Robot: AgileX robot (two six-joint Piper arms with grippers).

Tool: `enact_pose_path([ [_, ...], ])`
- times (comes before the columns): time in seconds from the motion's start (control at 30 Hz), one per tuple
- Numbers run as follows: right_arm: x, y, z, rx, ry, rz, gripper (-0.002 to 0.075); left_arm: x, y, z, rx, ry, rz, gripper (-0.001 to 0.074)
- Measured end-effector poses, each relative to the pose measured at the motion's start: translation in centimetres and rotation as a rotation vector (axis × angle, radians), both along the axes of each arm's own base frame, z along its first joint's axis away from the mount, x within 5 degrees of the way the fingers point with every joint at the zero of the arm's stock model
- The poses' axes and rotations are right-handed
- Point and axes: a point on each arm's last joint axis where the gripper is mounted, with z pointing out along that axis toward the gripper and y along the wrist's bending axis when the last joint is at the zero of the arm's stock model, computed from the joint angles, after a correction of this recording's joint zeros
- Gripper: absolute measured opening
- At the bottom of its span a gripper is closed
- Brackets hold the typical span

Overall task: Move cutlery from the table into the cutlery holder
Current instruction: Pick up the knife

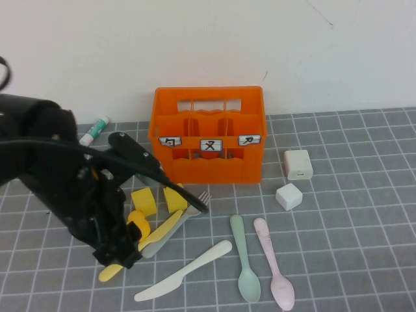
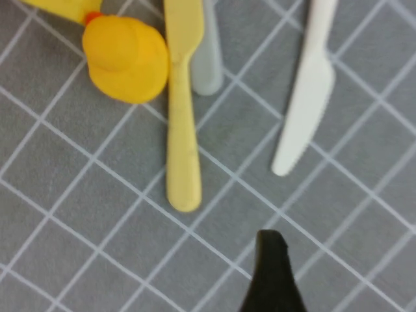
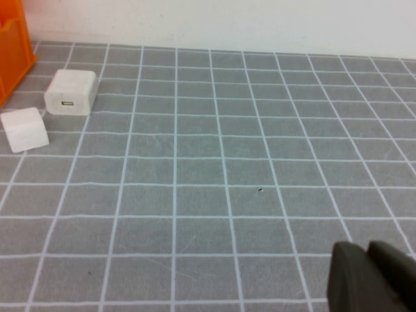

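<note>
The cutlery is seen lying on the grey tiled worktop (image 1: 364, 214) in front of the orange cutlery holder (image 1: 208, 135). The left jaws (image 1: 117, 257) are held low over the near left of the worktop, and they are parted more than halfway; only one dark fingertip (image 2: 272, 273) is shown by the left wrist view, and nothing is seen held. Directly beneath them the yellow knife (image 2: 182, 110) is laid, with a yellow duck (image 2: 127, 58) touching it on one side and the grey fork (image 1: 188, 214) tucked against it on the other. Just right of these jaws the white knife (image 1: 185, 270) is placed, then the mint-green spoon (image 1: 244, 263) and the pink spoon (image 1: 274, 263), side by side. Two white blocks (image 1: 296, 179) are set further right. The right jaws (image 3: 370, 276) are seen only in the right wrist view, over bare tiles well apart from the blocks, apparently pressed together and holding nothing.
</note>
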Motion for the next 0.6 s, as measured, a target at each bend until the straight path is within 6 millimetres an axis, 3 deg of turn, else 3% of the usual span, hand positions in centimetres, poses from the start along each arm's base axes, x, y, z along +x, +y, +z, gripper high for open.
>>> enact_pose_path([
  [0.43,0.0,0.0,0.0,0.0,0.0,0.0,0.0029,2.9,-1.0,-4.7,0.03,0.038,0.007,0.0441],
  [0.6,0.0,0.0,0.0,0.0,0.0,0.0,0.0029,4.2,-0.4,-6.4,0.057,0.035,0.024,0.0441],
])
